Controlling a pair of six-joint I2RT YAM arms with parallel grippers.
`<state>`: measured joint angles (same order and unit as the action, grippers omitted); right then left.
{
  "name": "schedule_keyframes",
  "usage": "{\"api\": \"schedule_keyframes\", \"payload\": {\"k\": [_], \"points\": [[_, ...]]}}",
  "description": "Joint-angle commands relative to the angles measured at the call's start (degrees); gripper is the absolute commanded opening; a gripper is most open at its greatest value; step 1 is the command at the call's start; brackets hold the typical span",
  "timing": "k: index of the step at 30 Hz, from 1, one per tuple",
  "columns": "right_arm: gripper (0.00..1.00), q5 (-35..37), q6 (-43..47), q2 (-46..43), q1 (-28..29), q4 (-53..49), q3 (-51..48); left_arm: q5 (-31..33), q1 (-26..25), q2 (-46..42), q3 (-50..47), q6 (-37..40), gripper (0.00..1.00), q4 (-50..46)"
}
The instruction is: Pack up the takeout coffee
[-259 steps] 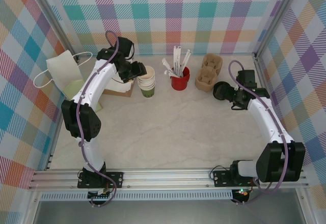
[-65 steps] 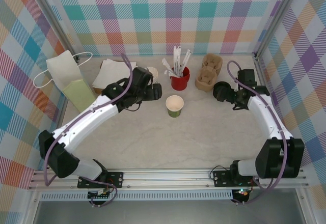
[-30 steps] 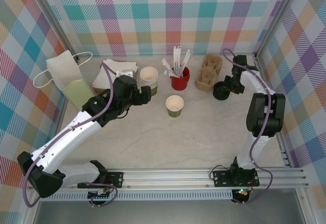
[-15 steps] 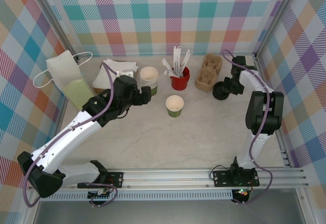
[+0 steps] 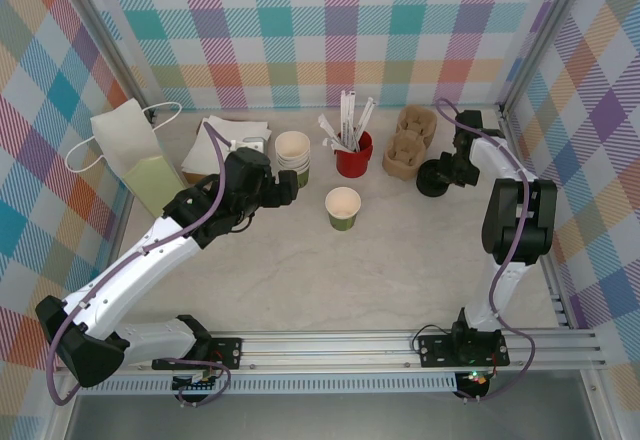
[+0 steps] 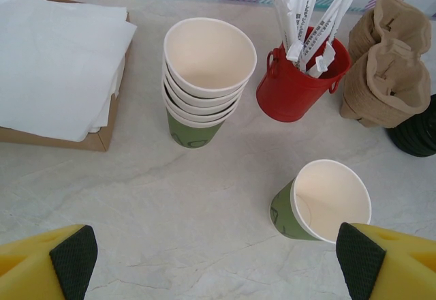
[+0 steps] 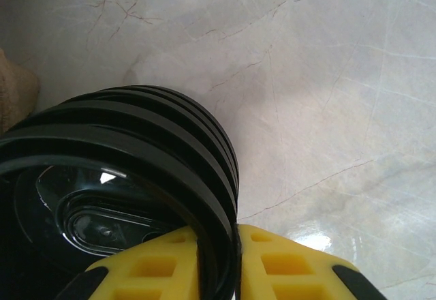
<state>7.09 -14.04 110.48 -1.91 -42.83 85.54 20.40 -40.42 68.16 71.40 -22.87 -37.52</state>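
Left end effector (image 5: 287, 189) is hovering high over the table (image 5: 330, 270), its two yellow fingers (image 6: 68, 262) spreading wide and gripping nothing. Just ahead of it, toward its right finger, the olive-green paper cup (image 6: 319, 203) is standing upright on the table with its top open and its cream inside showing; in the overhead view the cup is sitting near this end effector but apart from it. Farther ahead, a stack of cream-white cups (image 6: 204, 75) is standing slightly to its left, and a red cup (image 6: 300, 85) holding white stirrers (image 6: 306, 7) is standing slightly to its right. White napkins (image 6: 54, 54) are lying in a cardboard tray off to its far left. Right end effector (image 7: 218, 262) is reaching down to a stack of black lids (image 7: 204, 129), its yellow fingers clenching on the rim of the top black lid (image 7: 88, 204). Brown pulp cup carriers (image 5: 408, 140) are sitting just beside the lids, to this end effector's left in its wrist view.
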Motion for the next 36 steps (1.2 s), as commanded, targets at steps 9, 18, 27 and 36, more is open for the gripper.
{"api": "schedule_keyframes", "payload": {"k": [9,18,27,36], "points": [[0.19,0.92,1.74,-6.74,-0.33,-0.62,-2.71,-3.20,-1.03,0.61,0.75,-0.46,0.93,1.09],[0.18,-8.11,3.28,-18.14,-0.27,6.84,-11.90,-12.81,-1.00,2.59,1.06,-3.87,0.94,7.13],[0.18,-22.13,0.48,-32.25,0.70,13.91,-24.50,-29.91,-1.03,9.62,3.20,-7.60,0.94,15.82],[0.18,-27.19,-4.19,-41.76,6.80,16.05,-33.02,-40.31,-2.08,16.22,0.76,-15.77,0.92,30.52]]}}
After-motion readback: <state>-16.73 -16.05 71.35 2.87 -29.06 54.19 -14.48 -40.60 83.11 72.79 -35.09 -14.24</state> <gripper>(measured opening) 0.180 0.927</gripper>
